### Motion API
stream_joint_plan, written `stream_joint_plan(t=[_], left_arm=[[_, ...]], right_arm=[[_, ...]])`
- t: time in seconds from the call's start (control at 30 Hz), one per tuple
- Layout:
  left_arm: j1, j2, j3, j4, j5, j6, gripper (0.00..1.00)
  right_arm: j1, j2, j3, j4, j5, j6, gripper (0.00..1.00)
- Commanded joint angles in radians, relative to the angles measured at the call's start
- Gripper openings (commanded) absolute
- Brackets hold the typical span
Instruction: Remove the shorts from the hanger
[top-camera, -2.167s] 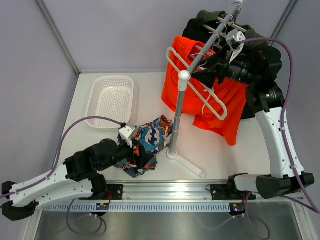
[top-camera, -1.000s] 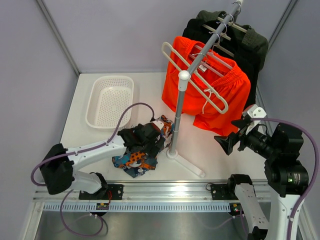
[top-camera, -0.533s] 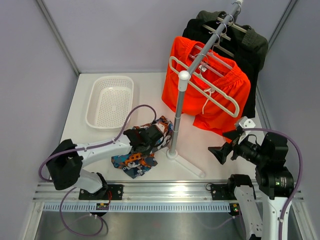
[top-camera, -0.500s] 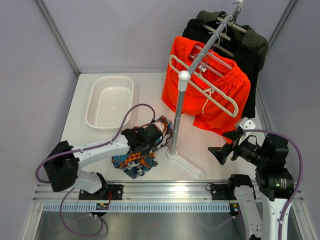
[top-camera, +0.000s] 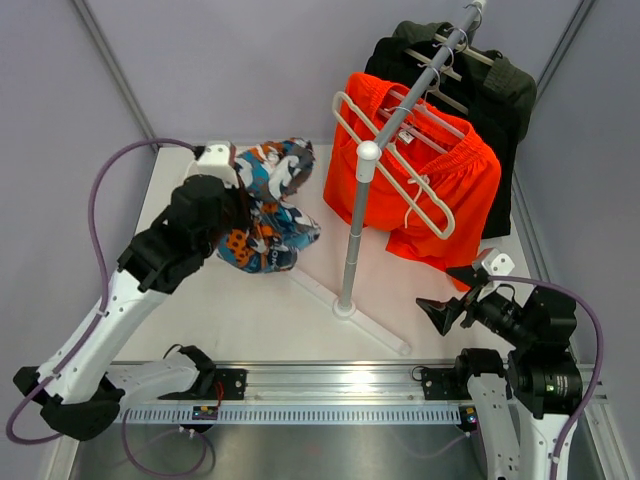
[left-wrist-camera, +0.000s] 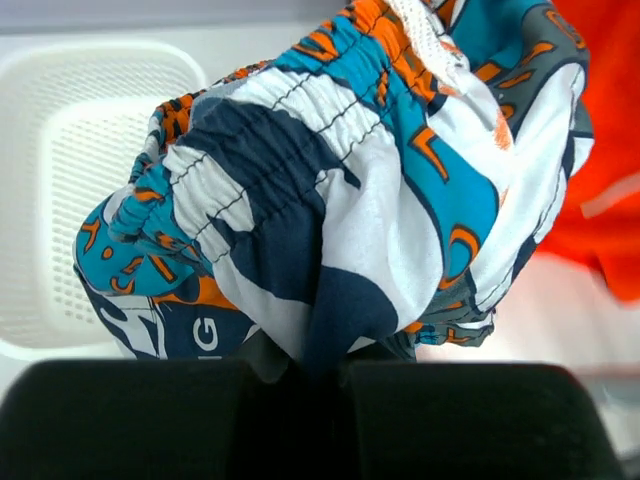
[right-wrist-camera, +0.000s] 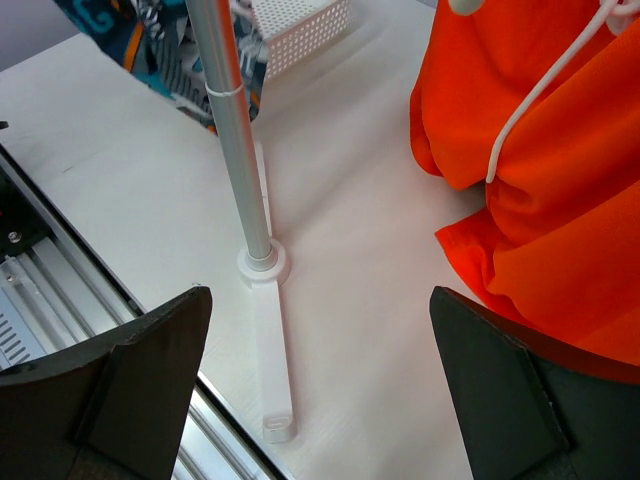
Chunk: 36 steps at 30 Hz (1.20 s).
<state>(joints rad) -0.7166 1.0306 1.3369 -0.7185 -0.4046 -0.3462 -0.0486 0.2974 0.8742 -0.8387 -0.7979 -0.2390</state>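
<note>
The patterned blue, orange and white shorts hang bunched in the air at the back left, and my left gripper is shut on a fold of them. The plain orange shorts hang on a white hanger on the rack's rail; the right wrist view shows them at its upper right. My right gripper hovers well above the table at the front right, below the orange shorts. It is open and holds nothing.
The rack's grey pole rises from a white foot mid-table. A white basket sits below and behind the lifted shorts. Dark garments hang at the rail's far end. A metal rail runs along the near edge.
My left gripper closed on the patterned shorts lying on the table and lifted them up and back-left, over the basket. The right arm has moved down and toward the front.
</note>
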Motion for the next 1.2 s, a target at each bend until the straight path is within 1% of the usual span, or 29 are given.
stream_joint_plan(t=[0.0, 0.1, 0.17, 0.2, 0.27, 0.33, 0.43, 0.47, 0.57, 0.67, 0.7, 0.73, 0.8, 0.83, 0.87, 0.93, 0.97, 1.03, 1.07, 1.1, 1.13, 1.17], left_arm=[[0.151, 0.04, 0.126, 0.089, -0.022, 0.021, 0.0], [0.248, 0.088, 0.204, 0.168, -0.048, 0.03, 0.0], [0.276, 0.118, 0.231, 0.217, -0.074, 0.047, 0.0], [0.292, 0.129, 0.243, 0.269, -0.1, 0.058, 0.0], [0.305, 0.152, 0.28, 0.339, -0.118, 0.099, 0.0], [0.309, 0.195, 0.317, 0.376, -0.148, 0.14, 0.0], [0.319, 0.25, 0.327, 0.444, -0.204, 0.22, 0.0], [0.325, 0.261, 0.314, 0.464, -0.211, 0.258, 0.0], [0.348, 0.304, 0.262, 0.508, -0.223, 0.295, 0.0], [0.365, 0.312, 0.184, 0.539, -0.227, 0.3, 0.0], [0.37, 0.307, 0.113, 0.554, -0.232, 0.3, 0.0], [0.373, 0.303, 0.078, 0.57, -0.229, 0.3, 0.0], [0.385, 0.295, -0.003, 0.584, -0.202, 0.297, 0.0], [0.39, 0.299, -0.018, 0.574, -0.179, 0.296, 0.01], [0.396, 0.313, -0.027, 0.533, -0.127, 0.285, 0.02], [0.411, 0.327, -0.038, 0.484, -0.082, 0.262, 0.03], [0.428, 0.333, -0.05, 0.46, -0.015, 0.239, 0.04], [0.443, 0.333, -0.097, 0.449, 0.033, 0.222, 0.08], [0.451, 0.332, -0.113, 0.436, 0.059, 0.201, 0.12], [0.472, 0.333, -0.128, 0.43, 0.12, 0.191, 0.2], [0.485, 0.339, -0.146, 0.418, 0.15, 0.181, 0.26], [0.499, 0.345, -0.151, 0.391, 0.209, 0.152, 0.33]], right_arm=[[-0.005, -0.023, -0.007, 0.047, 0.028, 0.026, 1.0], [-0.005, -0.037, -0.009, 0.05, 0.026, 0.027, 0.99], [-0.005, -0.049, -0.012, 0.053, 0.028, 0.03, 1.0], [-0.005, -0.052, -0.014, 0.053, 0.028, 0.03, 1.0], [-0.005, -0.063, -0.015, 0.053, 0.028, 0.03, 1.0], [-0.005, -0.07, -0.015, 0.053, 0.028, 0.03, 0.99], [-0.005, -0.072, -0.015, 0.053, 0.026, 0.03, 0.99], [-0.005, -0.072, -0.015, 0.053, 0.025, 0.03, 0.99], [-0.005, -0.08, -0.017, 0.052, 0.025, 0.03, 1.0], [-0.005, -0.089, -0.018, 0.05, 0.025, 0.03, 0.99], [-0.005, -0.09, -0.018, 0.05, 0.026, 0.03, 1.0], [-0.005, -0.092, -0.018, 0.05, 0.025, 0.03, 0.99], [-0.005, -0.093, -0.018, 0.053, 0.028, 0.032, 1.0], [-0.005, -0.09, -0.02, 0.053, 0.029, 0.033, 1.0], [-0.005, -0.089, -0.018, 0.053, 0.032, 0.033, 1.0], [-0.005, -0.084, -0.018, 0.055, 0.034, 0.035, 0.99], [-0.005, -0.086, -0.018, 0.055, 0.035, 0.035, 0.99], [-0.005, -0.087, -0.018, 0.055, 0.037, 0.038, 1.0], [-0.005, -0.087, -0.018, 0.055, 0.04, 0.037, 1.0], [-0.005, -0.087, -0.017, 0.052, 0.043, 0.038, 0.99], [-0.005, -0.086, -0.015, 0.05, 0.045, 0.038, 1.0], [-0.005, -0.081, -0.012, 0.049, 0.048, 0.04, 1.0]])
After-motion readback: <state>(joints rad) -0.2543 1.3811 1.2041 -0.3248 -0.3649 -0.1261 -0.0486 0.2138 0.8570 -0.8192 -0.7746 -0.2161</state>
